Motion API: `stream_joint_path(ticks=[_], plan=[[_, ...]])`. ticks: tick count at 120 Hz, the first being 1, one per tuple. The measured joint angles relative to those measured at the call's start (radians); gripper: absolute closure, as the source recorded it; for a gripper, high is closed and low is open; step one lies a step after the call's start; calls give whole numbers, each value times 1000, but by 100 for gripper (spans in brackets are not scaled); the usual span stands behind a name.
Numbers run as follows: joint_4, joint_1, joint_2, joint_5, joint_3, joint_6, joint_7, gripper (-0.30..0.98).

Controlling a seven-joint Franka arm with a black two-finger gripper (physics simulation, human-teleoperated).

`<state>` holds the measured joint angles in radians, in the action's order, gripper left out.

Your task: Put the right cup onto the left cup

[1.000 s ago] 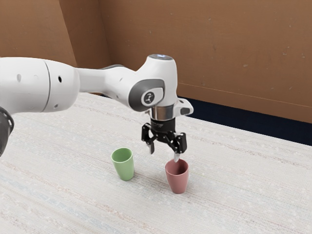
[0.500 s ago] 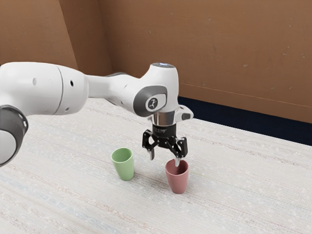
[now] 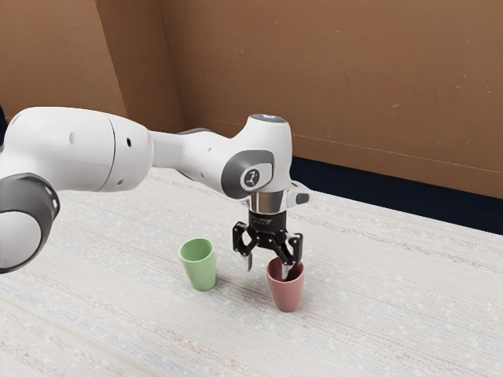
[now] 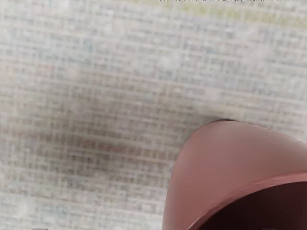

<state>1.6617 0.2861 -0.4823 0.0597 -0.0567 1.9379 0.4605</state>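
Indoor room, simulated; whether home, laboratory or office cannot be determined. Brown walls (image 3: 338,71) with small pale marks meet at a corner toward the exterior view's left. A dark blue band (image 3: 393,206) lies between wall and bench (image 3: 409,306), the latter pale, with a woven, cloth-like pattern. The white robot arm (image 3: 75,149) above it suggests a robotics test area.

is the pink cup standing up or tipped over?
Upright: the pink cup stands on the table with its open mouth facing up and its narrower base down.
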Motion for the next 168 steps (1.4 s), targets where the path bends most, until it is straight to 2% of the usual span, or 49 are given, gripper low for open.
stream_joint_path(ticks=[54,95,132,168], plan=[[-12,13,-13,-4,8,1,23,43],[-20,15,-15,-6,8,1,30,71],[-20,20,7,-9,4,-2,36,77],[-12,23,134,-14,1,-34,38,78]])
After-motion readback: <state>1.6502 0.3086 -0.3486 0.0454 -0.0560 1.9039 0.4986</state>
